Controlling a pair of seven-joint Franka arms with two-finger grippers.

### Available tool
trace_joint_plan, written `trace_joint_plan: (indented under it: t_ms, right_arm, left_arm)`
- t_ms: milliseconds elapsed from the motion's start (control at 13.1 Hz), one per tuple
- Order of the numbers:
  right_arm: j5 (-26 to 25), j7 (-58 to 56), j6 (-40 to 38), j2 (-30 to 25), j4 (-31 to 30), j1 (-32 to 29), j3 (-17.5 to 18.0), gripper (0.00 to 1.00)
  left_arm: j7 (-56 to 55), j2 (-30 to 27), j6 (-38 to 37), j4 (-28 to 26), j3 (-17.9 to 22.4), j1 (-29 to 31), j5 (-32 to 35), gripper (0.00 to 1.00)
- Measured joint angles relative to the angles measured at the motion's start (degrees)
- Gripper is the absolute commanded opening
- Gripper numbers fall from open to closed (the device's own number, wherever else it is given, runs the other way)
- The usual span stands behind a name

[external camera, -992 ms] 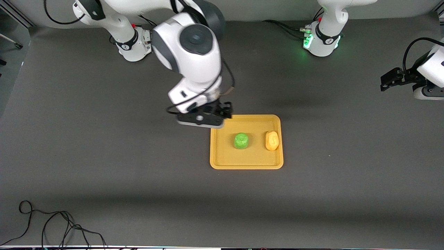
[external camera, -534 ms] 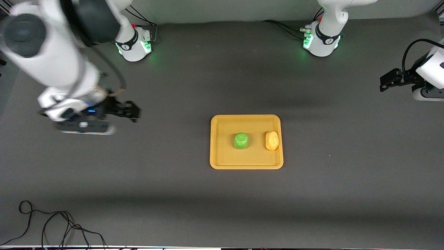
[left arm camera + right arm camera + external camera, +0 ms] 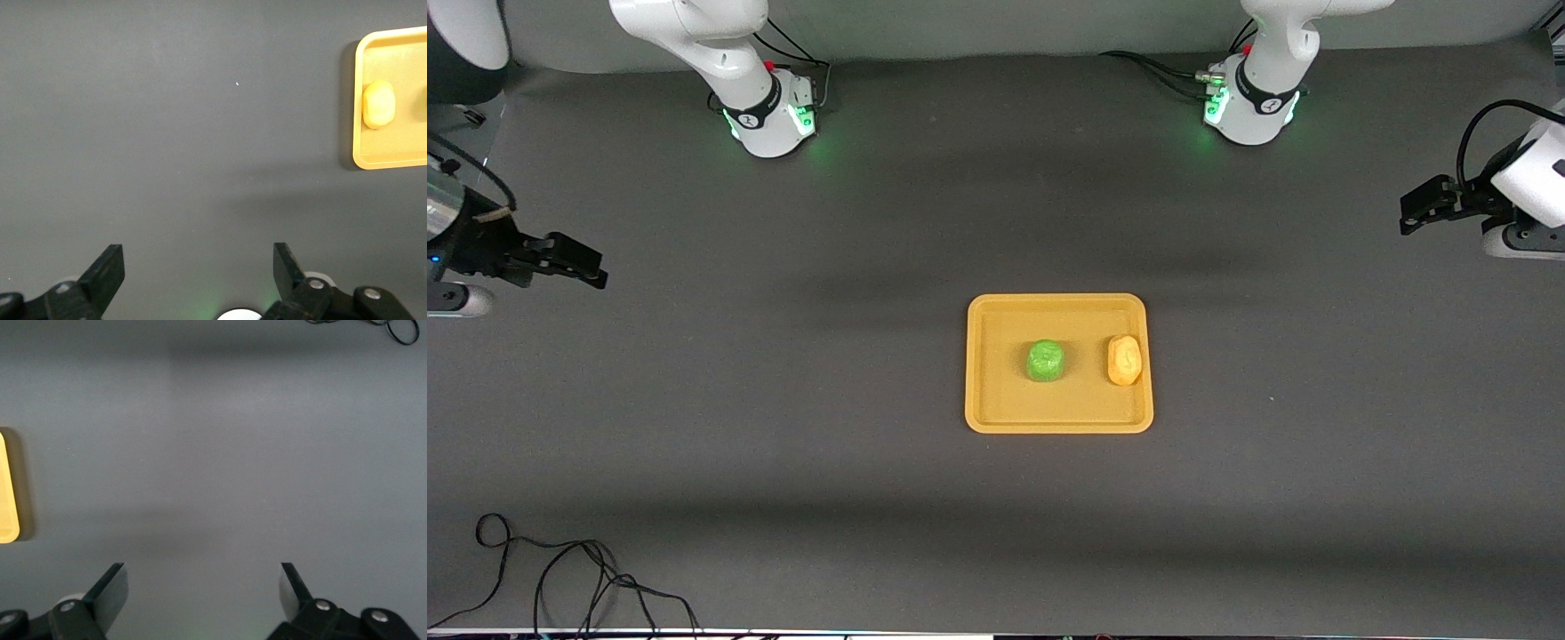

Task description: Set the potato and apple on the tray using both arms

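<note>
Two items, both on the tray, and neither arm in contact with anything: the task reads as complete at this moment.

Taking the front view from one edge across to the other, the right gripper (image 3: 574,264) hangs over bare table at the right arm's end, well apart from the tray. Its fingers (image 3: 110,590) stand wide with nothing between them, which fits an arm parked clear so as not to disturb the load.

Next comes the tray (image 3: 983,413), lying flat near the middle of the table. The apple (image 3: 1045,360) sits roughly central on the tray floor, upright on a flattish base, so I judge it unlikely to roll. The potato (image 3: 1124,359) lies beside it, toward the left arm's end, close against the rim on that side; the raised edge should hold it. The two do not touch. That each lies on the side of the arm nearest it suggests one arm served each.

Last, the left gripper (image 3: 1423,204) waits over the table at the left arm's end, also well apart from the tray. Its fingers (image 3: 107,273) are spread wide and empty; its wrist view shows the potato (image 3: 378,104) resting inside the tray (image 3: 393,159).

No further move appears called for. A loose cable (image 3: 560,578) lies at the table edge nearest the camera, clear of the work.
</note>
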Motion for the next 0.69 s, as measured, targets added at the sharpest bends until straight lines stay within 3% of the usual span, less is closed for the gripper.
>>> trace_joint_plan:
  t_ms: [229,686]
  right_arm:
    - [0.12,-1.88,0.7,0.0,-0.38,-0.28,-1.82,1.0]
    - [0.13,-1.97,0.93,-0.02,-0.56,-0.01,-1.8,1.0]
  left_arm:
    - [0.02,0.1,0.0,0.0,-0.01,0.0,0.0,0.99]
    - [0.04,0.36,0.0,-0.01,0.0,0.0,0.0,0.99]
